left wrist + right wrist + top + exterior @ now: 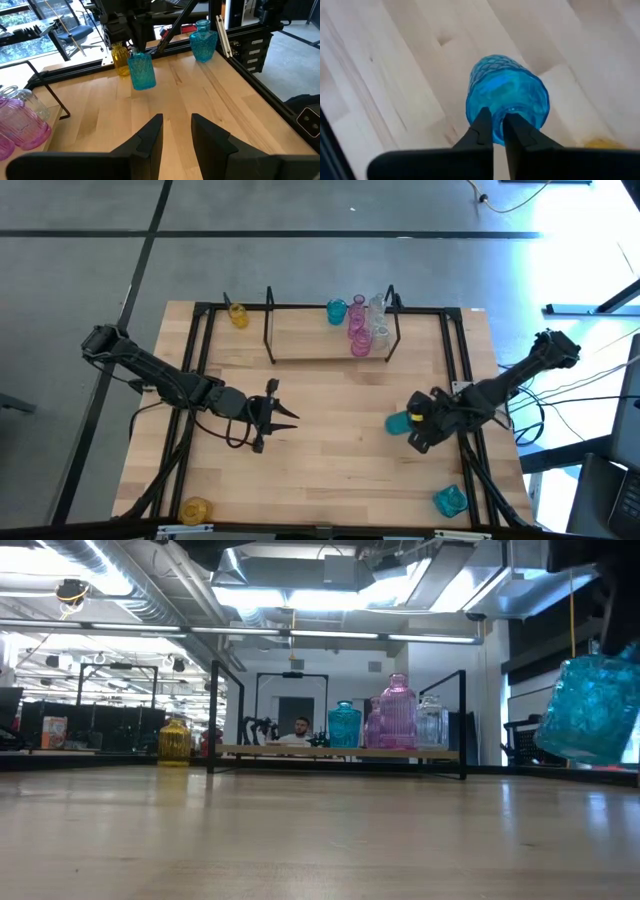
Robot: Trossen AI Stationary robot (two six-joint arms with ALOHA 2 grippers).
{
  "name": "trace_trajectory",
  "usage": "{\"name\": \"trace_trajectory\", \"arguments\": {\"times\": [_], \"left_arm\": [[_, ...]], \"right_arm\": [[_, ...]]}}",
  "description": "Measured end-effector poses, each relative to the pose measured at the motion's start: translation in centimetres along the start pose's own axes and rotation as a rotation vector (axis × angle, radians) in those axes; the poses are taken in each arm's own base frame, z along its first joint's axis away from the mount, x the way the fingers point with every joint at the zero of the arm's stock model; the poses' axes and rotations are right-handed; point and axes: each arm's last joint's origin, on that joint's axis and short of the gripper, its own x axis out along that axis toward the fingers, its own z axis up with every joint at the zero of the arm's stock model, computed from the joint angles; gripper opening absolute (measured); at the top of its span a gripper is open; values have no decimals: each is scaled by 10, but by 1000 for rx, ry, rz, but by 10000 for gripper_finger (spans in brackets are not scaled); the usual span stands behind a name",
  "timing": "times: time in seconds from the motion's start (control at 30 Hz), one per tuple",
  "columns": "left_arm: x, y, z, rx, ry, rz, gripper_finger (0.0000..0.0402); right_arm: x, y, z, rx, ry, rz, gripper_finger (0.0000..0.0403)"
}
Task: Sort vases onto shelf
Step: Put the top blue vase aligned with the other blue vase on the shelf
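Note:
My right gripper (497,131) is shut on a teal-blue vase (507,95), which hangs over the right half of the table (398,422) and shows big at the right of the low view (590,710). My left gripper (177,131) waits open and empty at the table's left middle (283,415). The shelf (330,348) stands at the far edge and bears a teal vase (337,311), pink vases (358,340) and clear vases (380,335). A yellow vase (237,315) stands left of the shelf on the table. My right gripper has the teal-blue vase by its top end (496,116), caught between the two nearly closed fingers at their tips. The fingers come steeply from above. The vase hangs below them, a little tilted and lifted clear of the table (141,71). Whether one finger is inside the mouth does not show.
Another yellow vase (195,508) stands at the near left corner and a teal bottle-shaped vase (450,500) at the near right. Black rails (460,380) frame the tabletop. Bare wood lies between the two grippers and in front of the shelf.

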Motion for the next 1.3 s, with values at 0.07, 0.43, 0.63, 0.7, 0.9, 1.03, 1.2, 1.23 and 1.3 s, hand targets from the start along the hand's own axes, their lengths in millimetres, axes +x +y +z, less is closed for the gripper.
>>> {"name": "trace_trajectory", "arguments": {"times": [0.07, 0.43, 0.63, 0.7, 0.9, 1.03, 1.2, 1.23, 1.3], "left_arm": [[0, 0, 0, 0, 0, 0, 94], [0, 0, 0, 1, 3, 0, 94], [0, 0, -3, 54, 31, -10, 94], [0, 0, -3, 57, 30, -11, 94], [0, -2, -14, 87, 8, -93, 94], [-2, -4, -23, 60, -52, -191, 94], [-3, -5, -34, 16, -46, -194, 94], [-2, -5, -34, 12, -44, -185, 94], [-2, -4, -35, 11, -39, -154, 94]], "right_arm": [[2, 7, 10, -38, -23, -2, 7], [3, 47, 95, -290, -91, -47, 6], [-3, 58, 149, -378, -127, -76, 8], [-5, 58, 167, -389, -136, -90, 9], [-6, 46, 216, -406, -138, -147, 9], [-3, 26, 246, -389, -136, -192, 9], [2, -7, 273, -355, -96, -228, 9], [4, -15, 276, -353, -84, -240, 9], [7, -32, 283, -358, -65, -260, 9]]}}
